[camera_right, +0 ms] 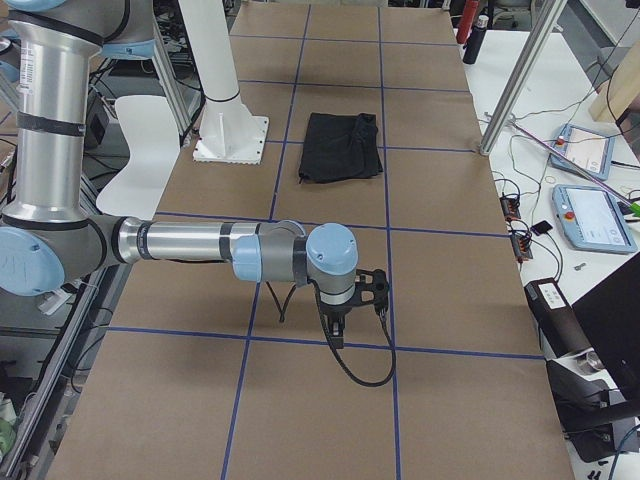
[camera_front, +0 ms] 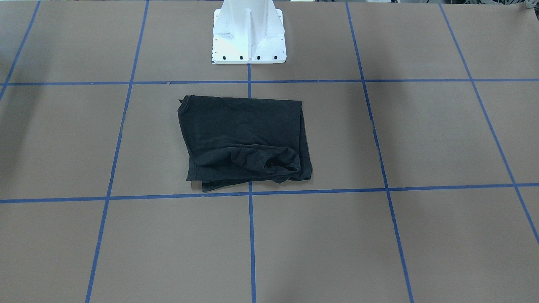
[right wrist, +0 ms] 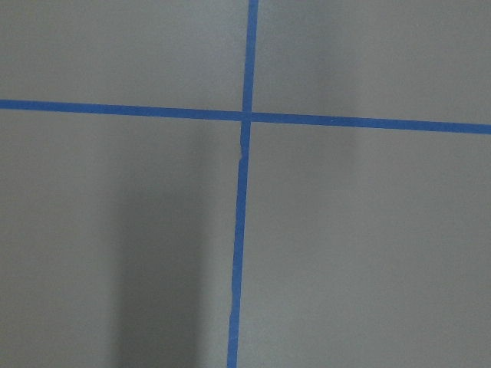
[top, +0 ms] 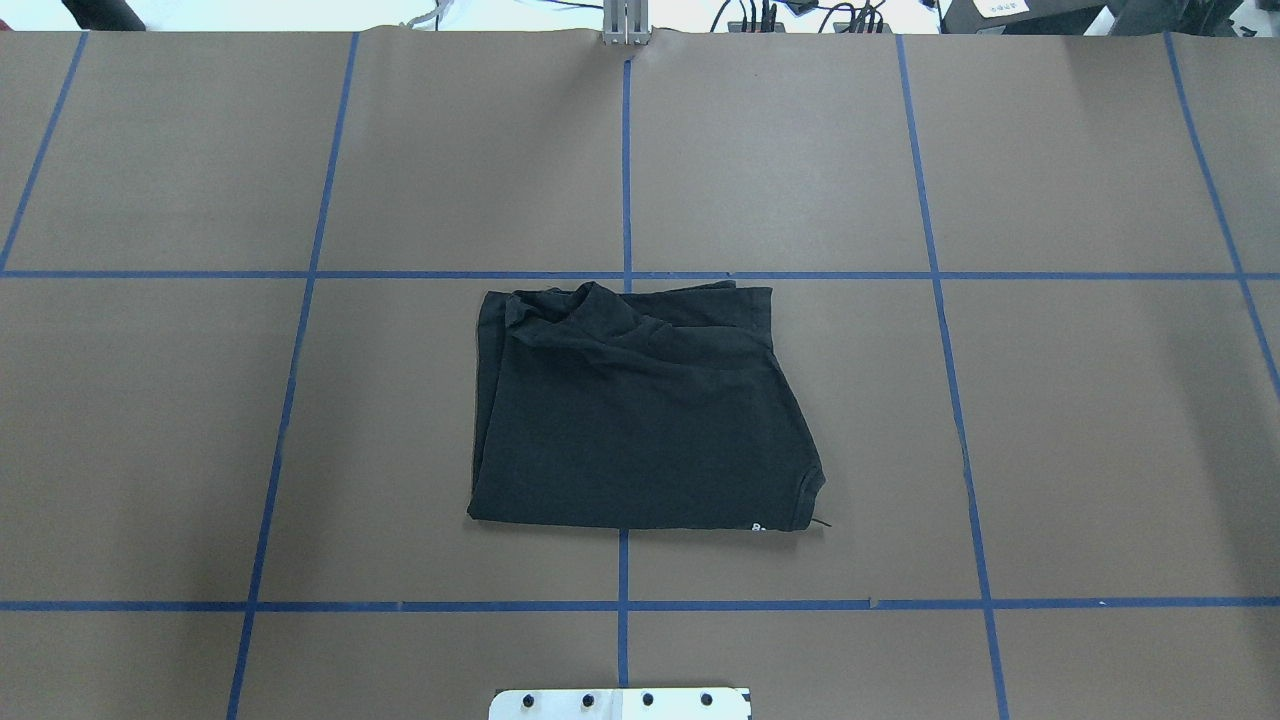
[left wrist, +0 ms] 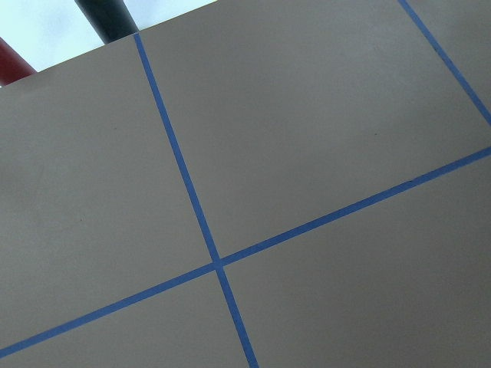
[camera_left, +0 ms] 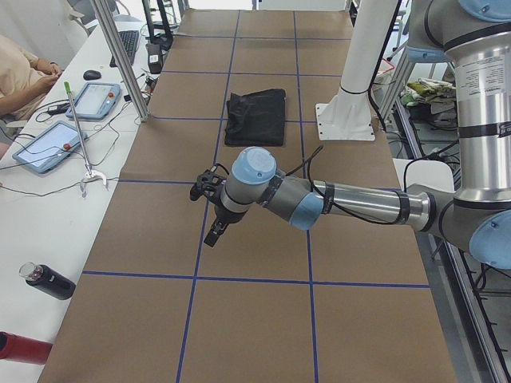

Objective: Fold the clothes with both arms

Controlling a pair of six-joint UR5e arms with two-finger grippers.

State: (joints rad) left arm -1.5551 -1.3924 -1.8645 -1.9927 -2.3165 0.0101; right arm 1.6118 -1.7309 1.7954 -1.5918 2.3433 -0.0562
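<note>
- left fingers and right fingers hang over the bench out toward its two ends, well apart from the shirt. Only the side cams show them, so can't tell how far open they are. Nothing visible in either. Both wrist cams see just brown paper and blue tape, apart from a black and a red object past the bench edge in the left one.
- T-shirt sits mid-bench, just ahead of the white pedestal, straddling the centre tape line, folded into a rough rectangle.
- Handling, my read: light, limp cotton in several layers with no stiffness. It drapes on lift, and the layers slide apart unless pinched together. Not fragile.
- Near edge (pedestal side) is a straight, flat fold with a sliver of white print at its right corner. Best hold is probably the two near corners, one per arm, taking the whole stack.
- Far edge has a rumpled lump toward the left corner. A grip there likely catches the top layer only.
- Room: open bench on all sides of the shirt, so both ends give a wide approach. Past the far edge there's a full row of grid squares before the bench rim, where cables sit.
</note>
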